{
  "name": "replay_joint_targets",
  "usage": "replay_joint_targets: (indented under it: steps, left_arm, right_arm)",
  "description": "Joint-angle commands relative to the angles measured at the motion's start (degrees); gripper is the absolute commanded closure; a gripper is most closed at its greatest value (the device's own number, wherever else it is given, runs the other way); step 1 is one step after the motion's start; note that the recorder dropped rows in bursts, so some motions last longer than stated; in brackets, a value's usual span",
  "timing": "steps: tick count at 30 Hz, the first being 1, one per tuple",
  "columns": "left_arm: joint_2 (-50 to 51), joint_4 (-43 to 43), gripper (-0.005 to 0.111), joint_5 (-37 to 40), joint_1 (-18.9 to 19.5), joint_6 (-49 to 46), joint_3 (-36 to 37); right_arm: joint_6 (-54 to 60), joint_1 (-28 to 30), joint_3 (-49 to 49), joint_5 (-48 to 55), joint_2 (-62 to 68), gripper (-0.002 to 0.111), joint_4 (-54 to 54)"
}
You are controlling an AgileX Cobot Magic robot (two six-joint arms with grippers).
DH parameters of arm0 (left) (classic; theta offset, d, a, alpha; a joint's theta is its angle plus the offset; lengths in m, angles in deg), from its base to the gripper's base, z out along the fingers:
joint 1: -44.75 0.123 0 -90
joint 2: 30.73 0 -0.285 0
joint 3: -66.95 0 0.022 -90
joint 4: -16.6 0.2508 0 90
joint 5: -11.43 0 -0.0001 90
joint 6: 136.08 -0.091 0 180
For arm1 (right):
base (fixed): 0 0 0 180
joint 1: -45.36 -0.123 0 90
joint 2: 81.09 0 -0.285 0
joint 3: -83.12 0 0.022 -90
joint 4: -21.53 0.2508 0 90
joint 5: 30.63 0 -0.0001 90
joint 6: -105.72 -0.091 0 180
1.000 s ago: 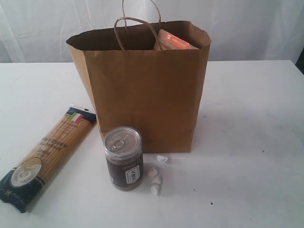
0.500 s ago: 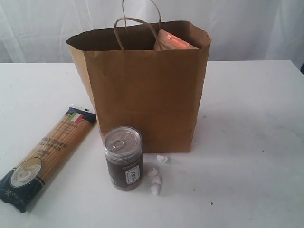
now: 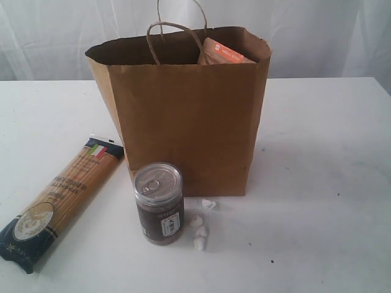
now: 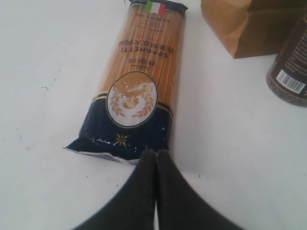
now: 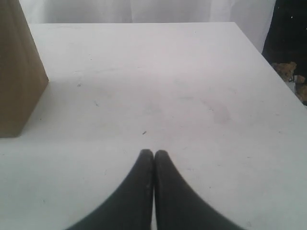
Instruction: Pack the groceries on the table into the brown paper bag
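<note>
The brown paper bag [image 3: 183, 122] stands open on the table [image 3: 324, 183]. A brown pouch [image 3: 223, 54] peeks out of its top. A dark can [image 3: 160, 203] stands in front, beside small white bits [image 3: 200, 231], maybe paper. The spaghetti packet [image 3: 61, 198] lies on the left.

Two pairs of matte black jaws, smooth and curved, broad at the base, tapering to rounded tips
</note>
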Motion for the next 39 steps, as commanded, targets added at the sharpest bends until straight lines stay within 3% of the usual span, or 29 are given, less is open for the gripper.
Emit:
replay_joint_targets:
  steps: [1, 8, 10, 11, 13, 16, 17, 20, 22, 24, 27, 32, 39]
  left_arm:
    - [0.1, -0.2, 0.107, 0.5, -0.2, 0.2, 0.2]
    - [0.1, -1.2, 0.107, -0.3, -0.2, 0.2, 0.2]
    - [0.1, -13.4, 0.107, -3.3, -0.2, 0.2, 0.2]
    - [0.1, -24.0, 0.107, -5.2, -0.2, 0.2, 0.2]
    - [0.1, -29.6, 0.107, -7.7, -0.2, 0.2, 0.2]
    - [0.1, -29.6, 0.107, -10.5, -0.2, 0.2, 0.2]
    - [0.1, -29.9, 0.107, -14.9, -0.2, 0.3, 0.2]
    - [0.1, -30.0, 0.107, -41.1, -0.2, 6.2, -3.6]
    - [0.3, -22.9, 0.107, -57.0, -0.2, 8.6, -9.7]
    - [1.4, -16.6, 0.107, -60.7, -0.2, 8.9, -14.6]
    - [5.5, -6.3, 0.107, -61.2, -0.2, 8.5, -23.1]
    - [19.2, 5.8, 0.107, -57.5, -0.2, -0.7, -36.3]
    - [41.9, 7.7, 0.107, -21.4, -0.2, -17.1, -50.0]
  right_arm:
    - [-0.4, 0.0, -0.1, -0.4, -0.3, 0.108, 0.2]
    - [-0.4, 0.0, -0.1, -0.4, -0.3, 0.108, 0.1]
    - [-0.4, 0.0, -0.1, -0.4, -0.3, 0.108, 0.1]
    - [-0.4, 0.0, -0.1, -0.4, -0.3, 0.108, 0.1]
    - [-0.4, 0.0, -0.1, -0.4, -0.3, 0.108, 0.1]
    - [-0.4, 0.0, -0.1, -0.4, -0.3, 0.108, 0.1]
    - [-0.4, 0.0, -0.1, -0.4, -0.3, 0.108, 0.1]
    - [-0.4, 0.0, -0.1, -0.4, -0.3, 0.108, 0.1]
    - [-0.4, 0.0, -0.1, -0.4, -0.3, 0.108, 0.1]
    - [-0.4, 0.0, -0.1, -0.4, -0.3, 0.108, 0.1]
    - [-0.4, 0.0, -0.1, -0.4, -0.3, 0.108, 0.1]
    - [-0.4, 0.0, -0.1, -0.4, -0.3, 0.108, 0.1]
    - [-0.4, 0.0, -0.1, -0.4, -0.3, 0.108, 0.1]
